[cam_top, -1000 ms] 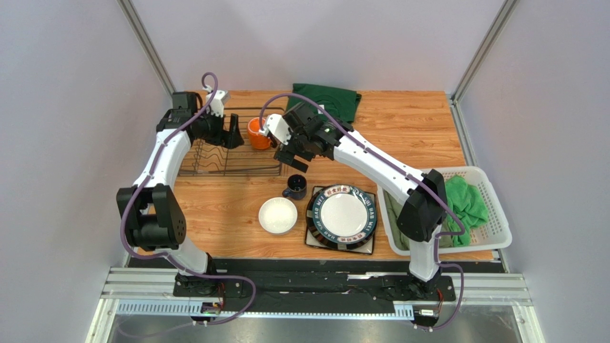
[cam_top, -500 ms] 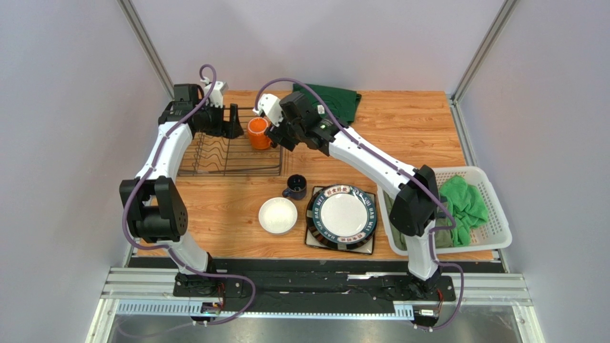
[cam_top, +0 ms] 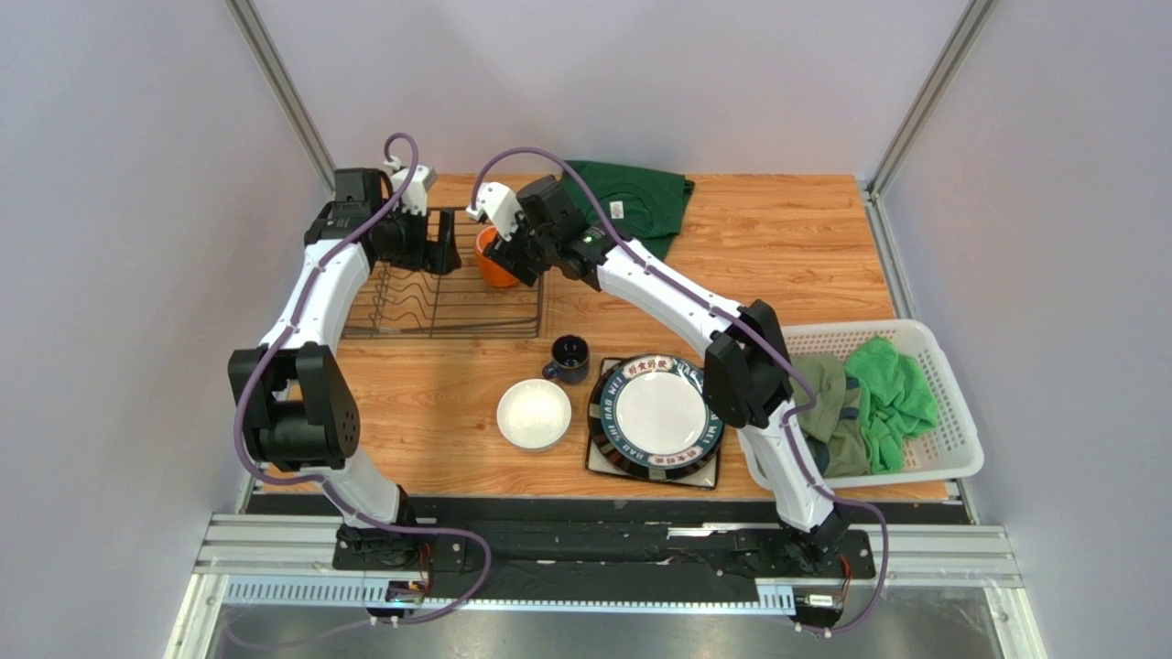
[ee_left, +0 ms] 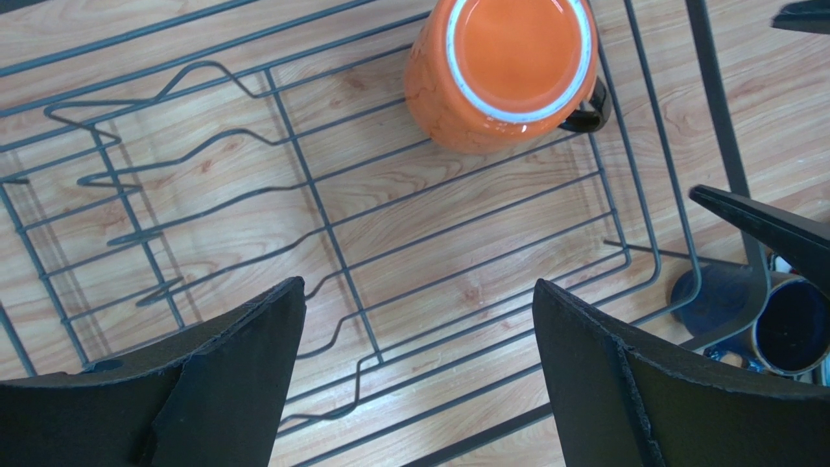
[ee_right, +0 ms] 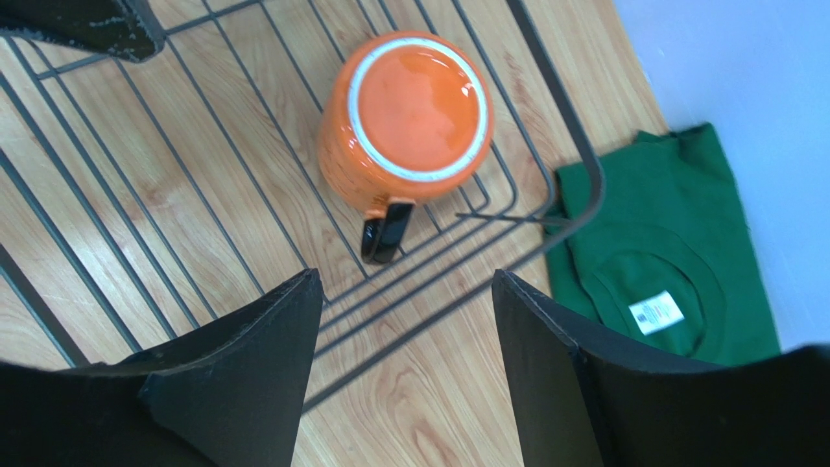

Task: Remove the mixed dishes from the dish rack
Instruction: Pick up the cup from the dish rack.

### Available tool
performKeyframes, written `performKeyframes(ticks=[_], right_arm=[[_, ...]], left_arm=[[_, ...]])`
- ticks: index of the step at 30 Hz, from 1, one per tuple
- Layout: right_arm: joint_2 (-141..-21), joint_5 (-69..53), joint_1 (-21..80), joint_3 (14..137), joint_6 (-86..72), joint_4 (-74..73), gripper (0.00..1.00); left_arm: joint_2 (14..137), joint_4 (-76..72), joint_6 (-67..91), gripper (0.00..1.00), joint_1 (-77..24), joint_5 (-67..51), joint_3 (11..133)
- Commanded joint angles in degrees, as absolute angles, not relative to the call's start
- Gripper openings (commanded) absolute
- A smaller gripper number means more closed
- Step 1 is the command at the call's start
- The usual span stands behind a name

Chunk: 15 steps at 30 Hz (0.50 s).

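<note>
- The orange mug (ee_right: 407,122) is seen in the far right corner of the dish rack (cam_top: 413,309).
- The left gripper (ee_left: 417,302) is held wide open over the rack's bars; nothing is gripped.
- The right gripper (ee_right: 404,282) is held open above the mug; nothing is gripped.
- The dark blue mug (cam_top: 567,360), white bowl (cam_top: 534,413) and round plate (cam_top: 658,412) are set on the table (cam_top: 798,247) beside the rack.

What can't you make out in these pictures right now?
Orange ceramic mug, top view: partly hidden by the right gripper.
Dark blue mug, left wrist view: cut off by the right edge.
Round dark-rimmed plate, top view: rim lettering too small to read.
Green T-shirt, right wrist view: label print too small.
</note>
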State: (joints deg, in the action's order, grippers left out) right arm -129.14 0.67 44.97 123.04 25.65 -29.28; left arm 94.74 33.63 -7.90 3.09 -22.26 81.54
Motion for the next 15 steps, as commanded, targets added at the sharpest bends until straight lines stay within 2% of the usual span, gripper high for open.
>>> performKeyframes(ticks=[1,15], right_arm=[[-131.57,-4.13,44.47,127.97,24.26,-25.75,0.7],[-140.62,-5.89,43.68,134.3,26.89,-26.37,0.68]], left_arm=[[90.97,33.75,-10.19,0.94,3.87,-20.83,80.77],[89.39,34.89,-13.97,0.94,5.54,-19.07,79.98]])
